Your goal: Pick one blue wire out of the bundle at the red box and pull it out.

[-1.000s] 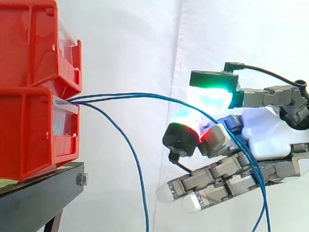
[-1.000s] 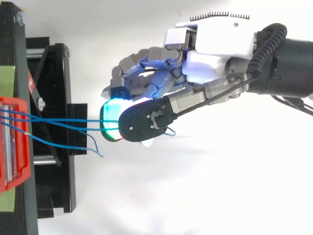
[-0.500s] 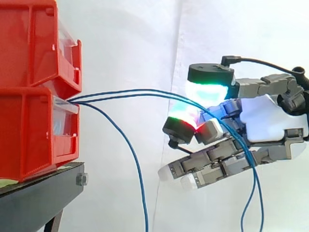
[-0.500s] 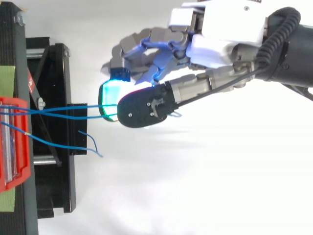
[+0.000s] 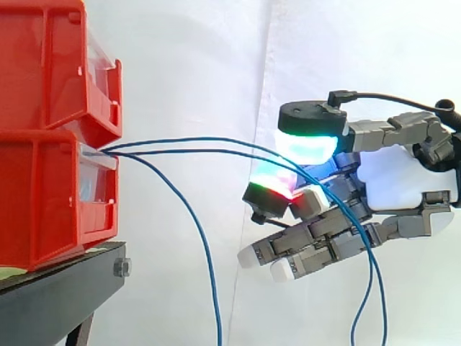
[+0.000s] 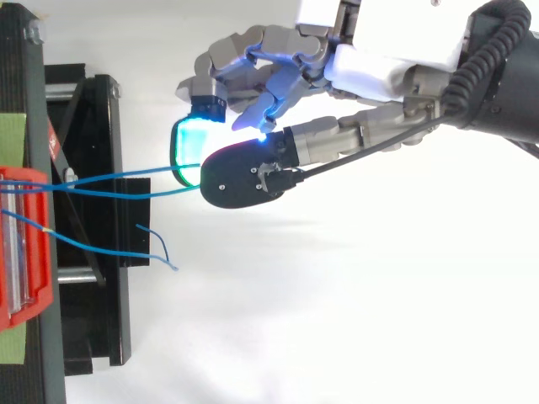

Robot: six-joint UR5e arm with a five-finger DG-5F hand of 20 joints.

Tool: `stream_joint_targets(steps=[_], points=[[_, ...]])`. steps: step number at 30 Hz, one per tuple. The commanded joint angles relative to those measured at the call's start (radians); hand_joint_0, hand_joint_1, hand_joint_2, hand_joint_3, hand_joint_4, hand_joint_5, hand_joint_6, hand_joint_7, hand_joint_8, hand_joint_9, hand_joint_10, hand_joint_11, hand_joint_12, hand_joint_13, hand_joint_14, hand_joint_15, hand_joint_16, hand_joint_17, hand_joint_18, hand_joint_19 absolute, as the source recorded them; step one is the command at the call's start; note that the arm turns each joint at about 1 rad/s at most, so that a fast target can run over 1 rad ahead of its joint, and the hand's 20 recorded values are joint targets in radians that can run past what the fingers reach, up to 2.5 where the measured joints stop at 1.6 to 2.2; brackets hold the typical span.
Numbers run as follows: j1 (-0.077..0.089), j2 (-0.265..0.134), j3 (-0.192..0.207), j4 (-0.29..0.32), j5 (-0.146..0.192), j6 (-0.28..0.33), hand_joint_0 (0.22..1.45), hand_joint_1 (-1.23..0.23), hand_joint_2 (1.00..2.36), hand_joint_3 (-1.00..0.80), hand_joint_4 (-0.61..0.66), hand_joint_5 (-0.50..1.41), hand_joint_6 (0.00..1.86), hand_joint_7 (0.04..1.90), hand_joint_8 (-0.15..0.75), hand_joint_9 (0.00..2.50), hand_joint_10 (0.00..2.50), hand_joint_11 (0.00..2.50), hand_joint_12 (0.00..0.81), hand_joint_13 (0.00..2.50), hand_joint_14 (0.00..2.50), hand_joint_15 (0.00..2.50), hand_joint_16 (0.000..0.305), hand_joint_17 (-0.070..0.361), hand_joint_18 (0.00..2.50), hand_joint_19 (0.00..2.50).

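While reaching level toward the red box | hand fingers apparently pinch two blue wires | third wire hangs free.

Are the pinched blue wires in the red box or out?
In: both blue wires run from the hand's pinch into the lower red box's front.

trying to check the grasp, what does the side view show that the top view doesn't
Side view: the red bins are stacked, two blue wires pass between glowing pads of the hand and hang below it, and a third blue wire droops free. Top view: the two wires cross near the bin, and the third ends just past the black stand. Both: the hand pinching the two wires.
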Motion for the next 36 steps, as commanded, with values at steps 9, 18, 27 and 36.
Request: stream_joint_targets(steps=[9,18,27,36], points=[[0.002,-0.001,0.0,-0.001,0.004,0.016,0.55,-0.73,1.02,-0.18,0.21,-0.12,0.84,1.26,0.316,0.98,0.03,1.01,0.413,0.28,0.01,0.11,0.063,0.143,0.23,0.29],[0.005,0.0,0.0,-0.001,0.003,0.033,0.52,-0.61,1.01,-0.32,0.22,-0.12,0.82,1.23,0.321,1.0,0.03,0.98,0.419,0.26,0.0,0.11,0.066,0.148,0.21,0.3],[0.008,-0.001,0.0,-0.001,0.004,0.034,0.47,-0.67,1.0,-0.49,0.23,-0.12,0.81,1.22,0.339,1.0,0.03,0.98,0.438,0.27,0.0,0.12,0.07,0.158,0.22,0.3],[0.008,-0.001,0.0,-0.001,0.001,0.034,0.51,-0.83,1.0,-0.5,0.22,-0.12,0.83,1.27,0.324,0.99,0.03,0.99,0.419,0.29,0.0,0.11,0.065,0.146,0.23,0.28]])
